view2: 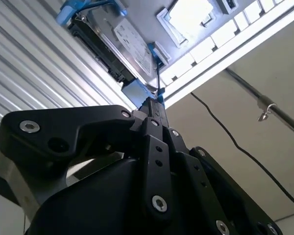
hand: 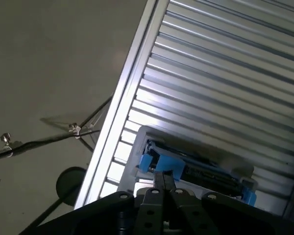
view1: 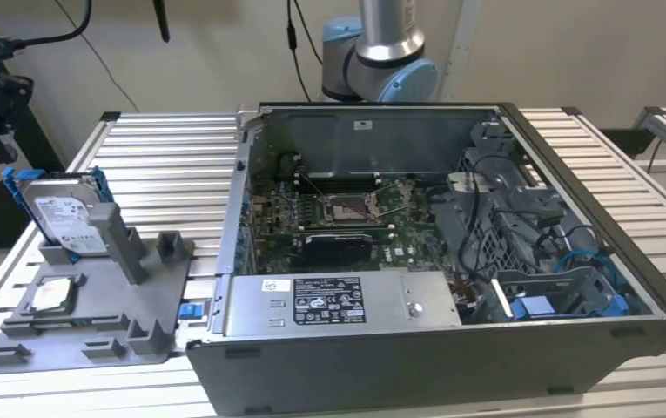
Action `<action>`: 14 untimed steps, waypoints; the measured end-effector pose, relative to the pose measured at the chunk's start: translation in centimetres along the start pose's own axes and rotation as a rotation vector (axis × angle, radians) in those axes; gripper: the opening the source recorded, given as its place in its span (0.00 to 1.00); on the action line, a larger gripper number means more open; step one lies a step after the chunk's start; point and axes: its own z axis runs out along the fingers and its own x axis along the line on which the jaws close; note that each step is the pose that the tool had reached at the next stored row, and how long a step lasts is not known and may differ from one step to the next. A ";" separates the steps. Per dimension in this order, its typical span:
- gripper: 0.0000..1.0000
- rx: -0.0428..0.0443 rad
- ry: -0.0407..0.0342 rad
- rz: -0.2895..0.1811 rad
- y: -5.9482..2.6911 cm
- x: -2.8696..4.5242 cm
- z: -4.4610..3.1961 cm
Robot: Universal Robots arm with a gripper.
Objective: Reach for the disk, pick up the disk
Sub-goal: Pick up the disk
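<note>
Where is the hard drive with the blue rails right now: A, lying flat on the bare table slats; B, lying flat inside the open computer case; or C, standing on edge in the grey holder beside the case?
C: in the exterior view the disk stands on edge in the grey holder, which sits on the slatted table to the exterior view's left of the open computer case.

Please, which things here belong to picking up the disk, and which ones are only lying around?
Belonging to the job: the disk with blue rails, standing in the grey holder; the gripper.
Only lying around: the small flat drive; the open computer case.
</note>
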 end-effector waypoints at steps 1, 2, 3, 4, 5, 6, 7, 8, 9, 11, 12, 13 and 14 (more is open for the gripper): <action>0.00 0.0001 0.0005 -0.012 0.00 0.00 0.00; 0.00 0.0001 0.0009 -0.023 0.00 0.00 0.00; 0.00 0.0001 0.0013 -0.036 0.00 0.00 0.00; 0.00 0.0002 0.0019 -0.048 0.00 0.00 0.00; 0.00 0.0002 0.0023 -0.060 0.00 0.00 0.00; 0.00 0.0004 0.0028 -0.073 0.00 0.00 0.00; 0.00 0.0004 0.0031 -0.084 0.00 0.00 0.00; 0.00 0.0004 0.0035 -0.093 -0.01 0.00 0.00; 0.00 0.0003 0.0038 -0.101 0.00 0.00 0.00; 0.00 0.0003 0.0044 -0.116 0.00 0.00 0.00; 0.00 0.0004 0.0046 -0.123 0.00 0.00 0.00; 0.00 0.0004 0.0050 -0.130 0.00 0.00 0.00; 0.00 0.0004 0.0053 -0.139 0.00 0.00 0.00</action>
